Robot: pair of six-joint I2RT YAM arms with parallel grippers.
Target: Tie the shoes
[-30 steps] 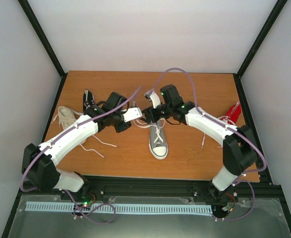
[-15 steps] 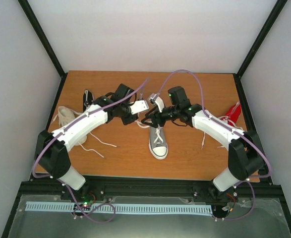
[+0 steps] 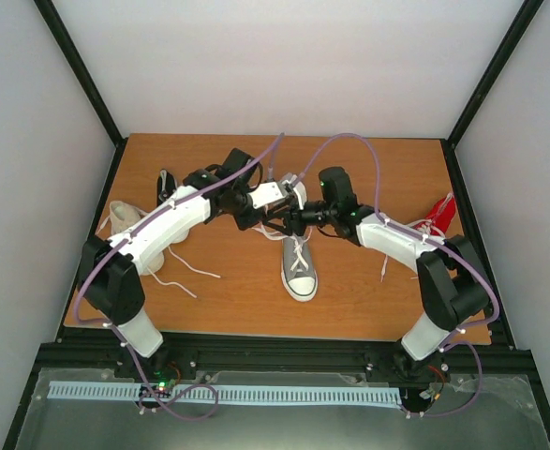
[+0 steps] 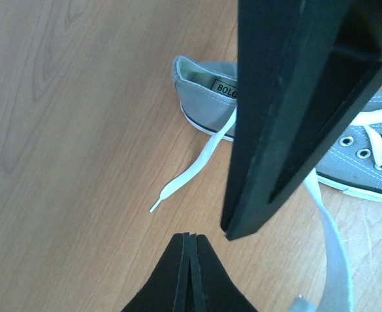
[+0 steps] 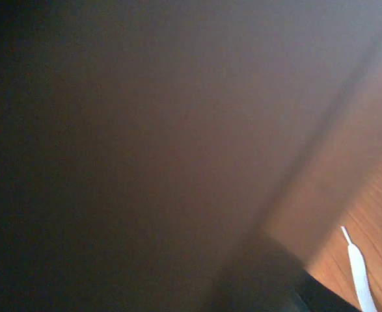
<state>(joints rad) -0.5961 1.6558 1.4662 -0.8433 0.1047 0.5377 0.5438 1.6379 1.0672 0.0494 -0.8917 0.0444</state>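
Note:
A grey shoe [image 3: 299, 268] with a white toe cap lies mid-table, toe toward the arms, laces untied; its heel [image 4: 207, 88] shows in the left wrist view. One loose white lace [image 4: 192, 171] trails from it across the wood. My left gripper [image 3: 267, 217] hovers just left of the shoe, jaws [image 4: 189, 238] pressed shut with nothing seen between them. My right gripper [image 3: 282, 224] meets it there. One of its black fingers [image 4: 288, 117] looms across the left wrist view, over the lace. The right wrist view is a dark blur, showing only a lace end [image 5: 357, 271].
A cream shoe [image 3: 125, 225] and a black shoe [image 3: 167, 185] lie at the table's left, a red shoe [image 3: 440, 214] at the right edge. Loose white laces [image 3: 185, 272] trail from the cream shoe. Purple cables arch over both arms.
The left arm has drawn closer to the right one beside the grey shoe's heel. The left wrist swung right and farther back, the right gripper turned almost in place. The shoe has not moved.

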